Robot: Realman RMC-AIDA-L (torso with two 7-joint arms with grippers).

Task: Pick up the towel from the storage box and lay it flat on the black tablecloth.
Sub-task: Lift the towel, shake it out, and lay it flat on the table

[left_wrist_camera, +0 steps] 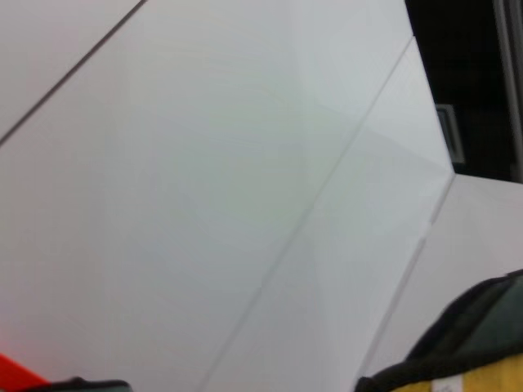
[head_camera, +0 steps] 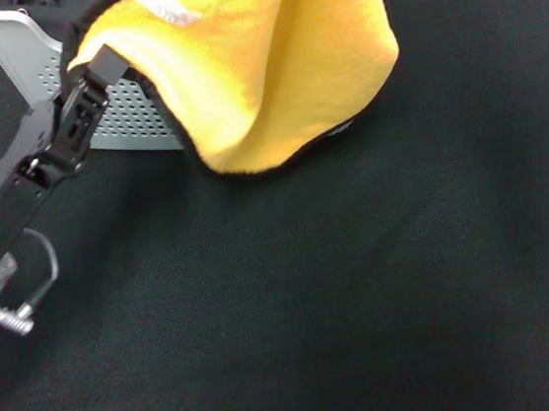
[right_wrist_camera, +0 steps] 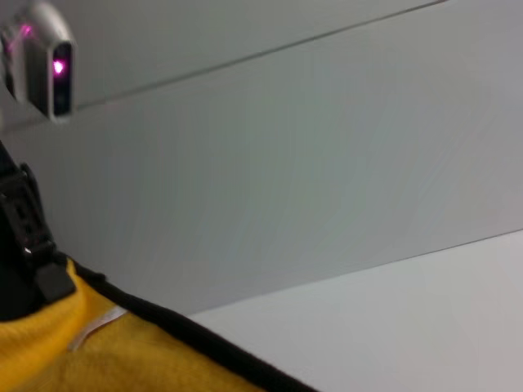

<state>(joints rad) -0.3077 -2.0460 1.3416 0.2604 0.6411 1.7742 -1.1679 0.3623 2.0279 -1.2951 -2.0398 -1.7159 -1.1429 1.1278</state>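
black tablecloth [head_camera: 364, 294] covers the whole table in the head view, with a strip of pale wall past its far edge. the towel [head_camera: 258, 59] hangs in the air above the far part of it, a bright yellow drape with thin black edging, its lowest fold dangling just over the cloth in front of the storage box [head_camera: 131, 118]. only a grey perforated wall and a corner of the rim of that box show; the towel hides the rest.

the left gripper [head_camera: 100, 67] reaches up from the near left and is clenched on the towel's left edge, the fabric bunched around its tip.

the left wrist view mostly takes in white wall panels, with just a corner of the towel [left_wrist_camera: 482, 380] and its black edging at the border. the right wrist view shows the towel [right_wrist_camera: 98, 351] up close, the white label [right_wrist_camera: 98, 325] sewn near its edge, and the left gripper [right_wrist_camera: 49, 282] pinching the cloth. the right gripper appears in no view, so i cannot tell its state.
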